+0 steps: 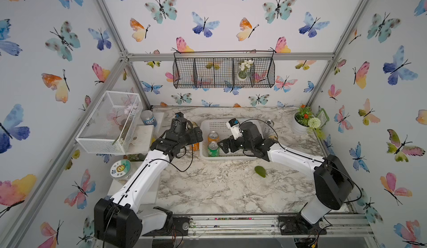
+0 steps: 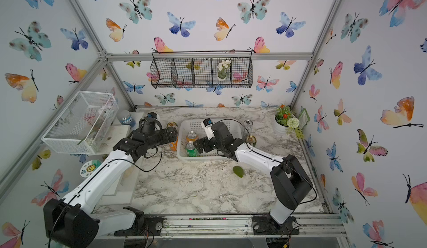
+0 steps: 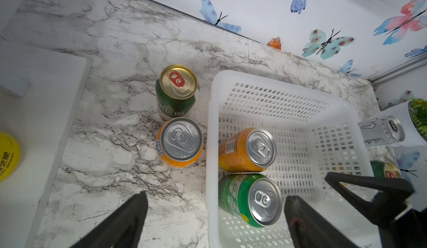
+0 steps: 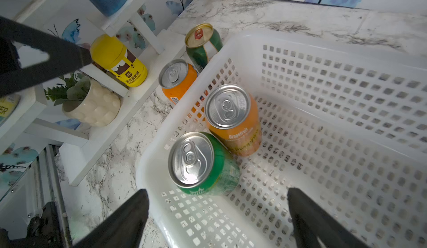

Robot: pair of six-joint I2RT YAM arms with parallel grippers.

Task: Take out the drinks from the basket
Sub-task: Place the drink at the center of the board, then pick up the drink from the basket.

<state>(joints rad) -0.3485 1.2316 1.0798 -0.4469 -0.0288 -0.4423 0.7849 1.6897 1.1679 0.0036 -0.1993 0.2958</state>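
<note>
Legend: the basket (image 1: 216, 126) rests on the marble tabletop (image 1: 219, 189). Two upright drinks touch at its left end, an orange can (image 4: 233, 117) and a bright green can (image 4: 198, 163). Outside, a second orange can (image 3: 180, 142) and a dark green can (image 3: 176, 89) stand just beside the left wall. A slim silver can (image 3: 381, 131) and a further dark green can (image 3: 385, 169) stand beyond the right side. The left gripper (image 3: 216, 198), fingers wide apart, straddles the left wall and grips nothing. The right gripper (image 4: 217, 192), fingers equally spread, hovers empty over the basket near the bright green can.
</note>
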